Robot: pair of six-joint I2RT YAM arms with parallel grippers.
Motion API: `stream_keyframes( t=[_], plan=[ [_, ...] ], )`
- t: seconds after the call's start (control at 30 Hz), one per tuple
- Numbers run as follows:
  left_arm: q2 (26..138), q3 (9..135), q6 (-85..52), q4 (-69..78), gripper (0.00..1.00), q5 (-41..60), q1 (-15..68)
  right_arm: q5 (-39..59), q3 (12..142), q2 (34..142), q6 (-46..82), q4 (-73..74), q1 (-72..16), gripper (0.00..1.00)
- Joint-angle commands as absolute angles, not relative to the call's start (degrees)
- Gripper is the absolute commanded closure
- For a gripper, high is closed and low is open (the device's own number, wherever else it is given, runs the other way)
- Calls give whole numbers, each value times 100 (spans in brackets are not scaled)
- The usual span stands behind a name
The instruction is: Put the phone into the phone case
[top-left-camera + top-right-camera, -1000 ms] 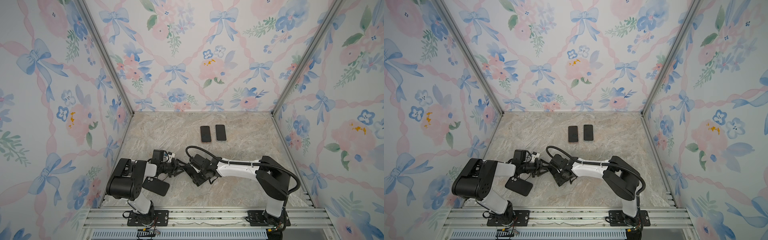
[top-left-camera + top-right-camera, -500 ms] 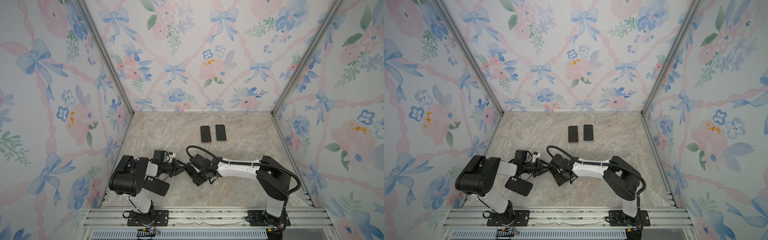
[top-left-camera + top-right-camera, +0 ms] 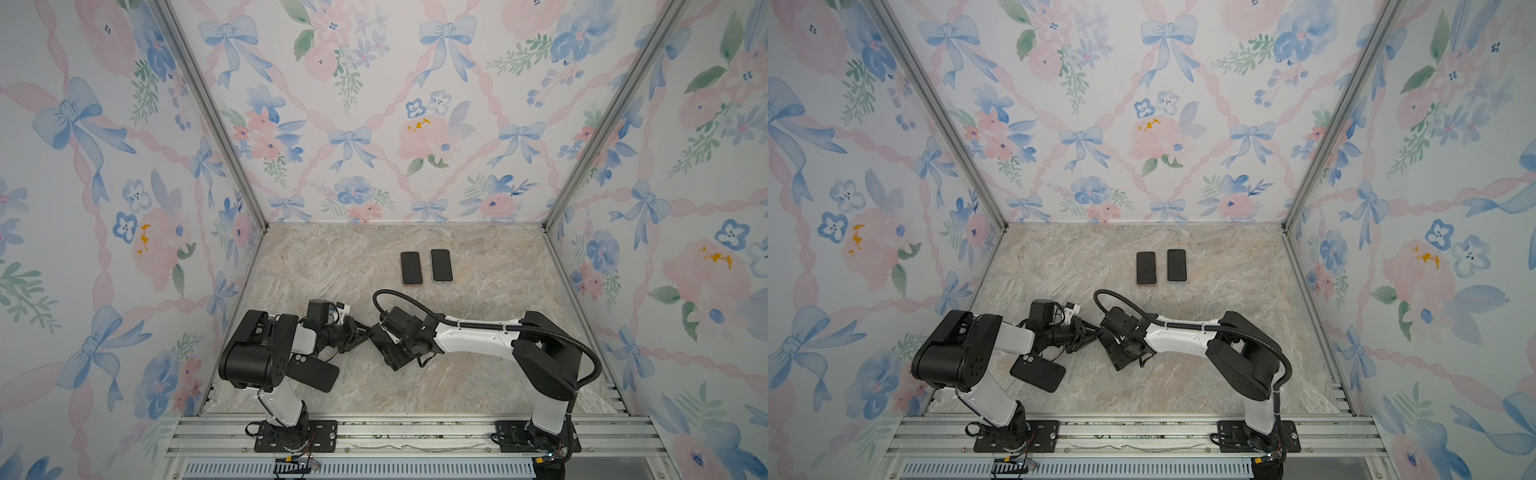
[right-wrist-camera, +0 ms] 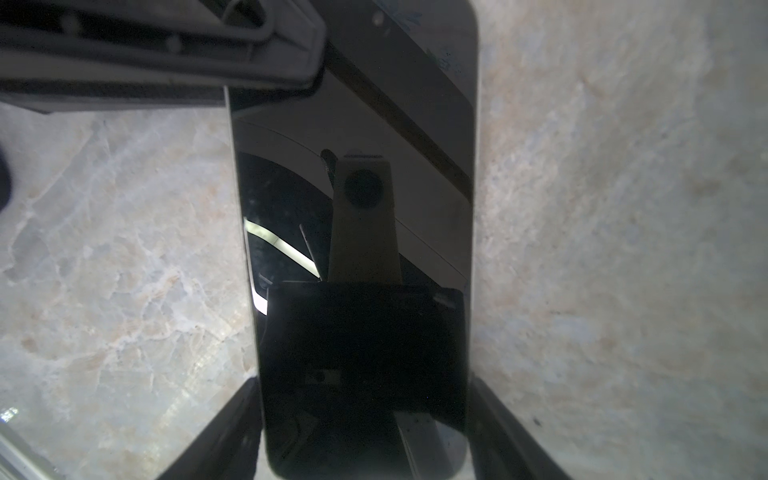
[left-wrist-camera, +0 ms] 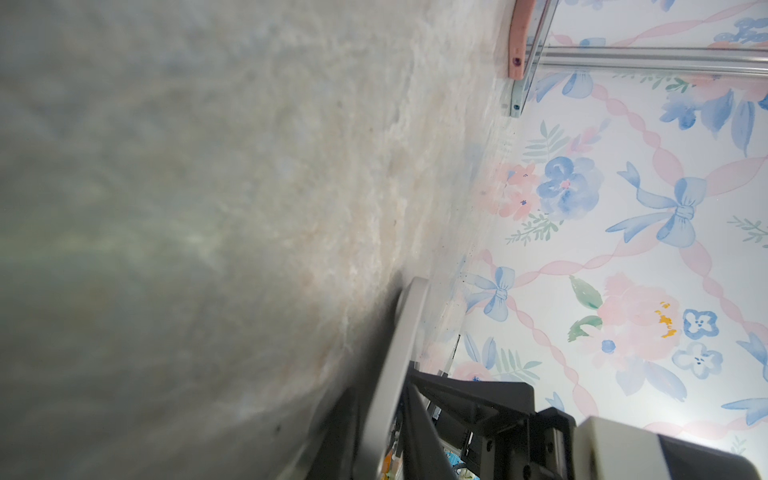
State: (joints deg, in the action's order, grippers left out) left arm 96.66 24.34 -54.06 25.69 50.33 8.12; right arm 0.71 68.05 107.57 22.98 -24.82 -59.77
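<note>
The right end effector [image 4: 361, 436] holds the phone [image 4: 357, 249] by its two long sides, with one of its fingers [image 4: 224, 432] on each side. The phone is low at the front middle of the desk [image 3: 457, 374]. We cannot tell if it rests on the desk or hangs just over it. The left end effector [image 3: 356, 332] is at the phone's far end. Its jaws look narrow, but we cannot tell if they pinch the phone or only touch it.

We think the step in hand is getting a good hold on the phone. The phone case [image 3: 312, 372] lies flat on the desk beside the left arm, apart from the phone. Next, the phone must go over to the case, line up with its edges and be pushed in.

The right wrist view shows the grip up close, which the arms hide in both top views. Only the top views show the case and the two other phones [image 3: 411, 268] [image 3: 441, 266] side by side at the back. The left wrist view shows mostly desk and wall.
</note>
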Motion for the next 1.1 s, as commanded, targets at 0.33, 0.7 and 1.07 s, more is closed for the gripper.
stream_keyframes(
  t=[0.33,0.7,1.07],
  plan=[
    [9750,2259,-5392,2211,86,4271,889,-51,6750,10307,2356,-2755,-5924,6],
    [9436,2101,-6115,2907,89,4317,1063,-19,6027,9005,4577,-2020,-5446,10],
    [9408,2098,-6706,3440,93,4266,1257,191,5145,8255,5598,-1023,-5226,10]
  ],
)
